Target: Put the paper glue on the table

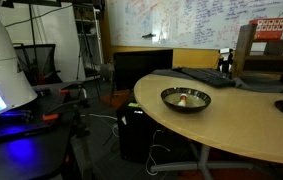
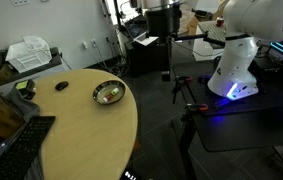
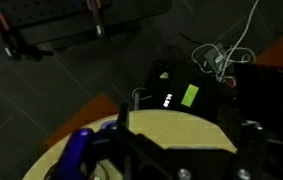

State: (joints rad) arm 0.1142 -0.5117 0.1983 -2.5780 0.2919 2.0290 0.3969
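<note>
Paper glue in bowl, gripper empty.
The paper glue (image 1: 184, 98) lies inside the dark metal bowl (image 1: 186, 109) on the tan wood table (image 1: 241, 135). In the wrist view the gripper (image 3: 186, 138) hangs above the table's curved edge, jaws spread apart, nothing between them.

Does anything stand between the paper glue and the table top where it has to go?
Yes: the paper glue lies inside the dark bowl, whose rim surrounds it, so it must be lifted over the rim. Beyond that, bare table lies beside the bowl, with nothing visible in the way.
</note>
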